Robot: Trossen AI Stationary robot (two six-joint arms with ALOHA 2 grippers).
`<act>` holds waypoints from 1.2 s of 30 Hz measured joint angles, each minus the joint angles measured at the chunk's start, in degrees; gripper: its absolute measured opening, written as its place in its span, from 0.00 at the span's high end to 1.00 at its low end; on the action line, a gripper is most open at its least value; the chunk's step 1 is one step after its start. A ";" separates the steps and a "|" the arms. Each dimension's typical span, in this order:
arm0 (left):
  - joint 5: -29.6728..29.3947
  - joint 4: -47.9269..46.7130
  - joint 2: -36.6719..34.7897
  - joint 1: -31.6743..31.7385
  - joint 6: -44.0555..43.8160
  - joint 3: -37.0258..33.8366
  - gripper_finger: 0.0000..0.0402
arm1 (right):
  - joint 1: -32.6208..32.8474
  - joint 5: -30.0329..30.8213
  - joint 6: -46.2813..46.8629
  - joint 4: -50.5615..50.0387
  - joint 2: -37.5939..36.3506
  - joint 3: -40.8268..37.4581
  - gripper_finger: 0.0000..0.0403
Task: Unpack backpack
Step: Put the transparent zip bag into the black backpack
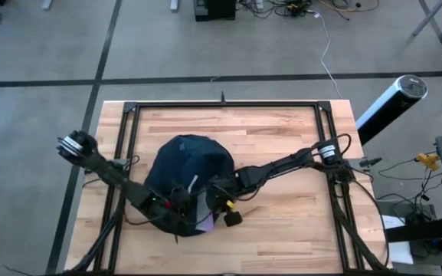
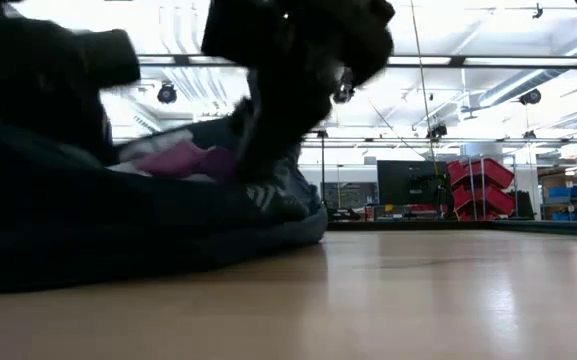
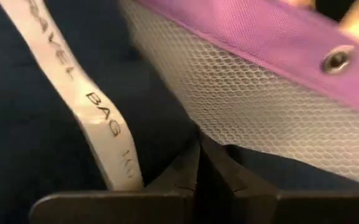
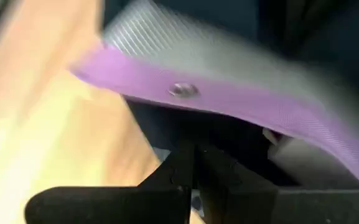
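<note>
The dark navy backpack [image 1: 188, 162] lies on the wooden table, left of centre, and fills the left of the low view [image 2: 118, 225]. A clear mesh pouch with a purple edge [image 1: 210, 222] sticks out of its near side, also seen in the left wrist view [image 3: 254, 106] and the right wrist view [image 4: 229, 99]. A white strip printed "TRAVEL BAG" [image 3: 98, 112] lies on the navy fabric. My left gripper [image 3: 199, 155] is shut beside the strip, just under the pouch's mesh. My right gripper [image 4: 195, 155] is shut below the pouch's purple edge, over dark fabric. My left gripper comes slanting down onto the backpack's navy fabric [image 3: 167, 134] with its shut tips just below the pouch's mesh edge; whether fabric is caught between them cannot be told. My right gripper slants down under the pouch's purple edge [image 4: 185, 106]; the blur hides whether it touches pouch or backpack.
Black frame rails [image 1: 221, 106] run around the tabletop. Bare wood [image 1: 297, 222] lies to the right of the backpack and along the near edge. A white cylinder [image 1: 389, 103] stands beyond the table's far right corner.
</note>
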 joint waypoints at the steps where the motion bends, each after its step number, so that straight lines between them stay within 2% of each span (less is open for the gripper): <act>1: 0.31 0.21 1.08 0.32 -0.13 0.03 1.00 | 0.00 1.95 0.16 1.04 -0.02 0.00 1.00; 5: 0.17 0.56 3.12 0.60 -0.73 0.08 1.00 | -0.14 8.47 0.21 3.17 2.31 0.00 1.00; 12: -1.69 -5.14 2.01 1.47 -3.94 -0.33 1.00 | -0.11 9.26 1.77 1.33 8.00 -0.04 1.00; 14: -2.44 -6.95 1.88 1.74 -4.90 -0.33 1.00 | -0.15 4.38 2.51 1.52 8.45 0.00 1.00; 18: -4.88 -8.06 1.89 2.38 -5.02 -0.70 1.00 | -0.36 -16.17 3.59 3.81 8.79 0.18 1.00; 22: -5.62 -7.91 1.93 2.73 -4.98 -0.79 1.00 | -1.39 -28.36 5.74 4.95 7.96 2.40 1.00; 24: -5.63 -8.00 1.93 2.76 -4.94 -0.71 1.00 | -1.92 -30.70 6.13 5.24 7.03 3.69 1.00; 31: -5.06 -8.92 1.56 2.83 -3.72 0.73 1.00 | -1.32 -30.56 3.57 6.81 4.29 11.22 1.00; 33: -4.88 -9.36 1.32 2.83 -3.69 1.37 1.00 | -1.20 -26.90 2.78 5.52 3.57 13.11 1.00; 36: -3.18 -11.26 0.07 2.83 -3.69 2.75 1.00 | -1.24 -14.92 -1.70 -2.94 1.67 16.65 1.00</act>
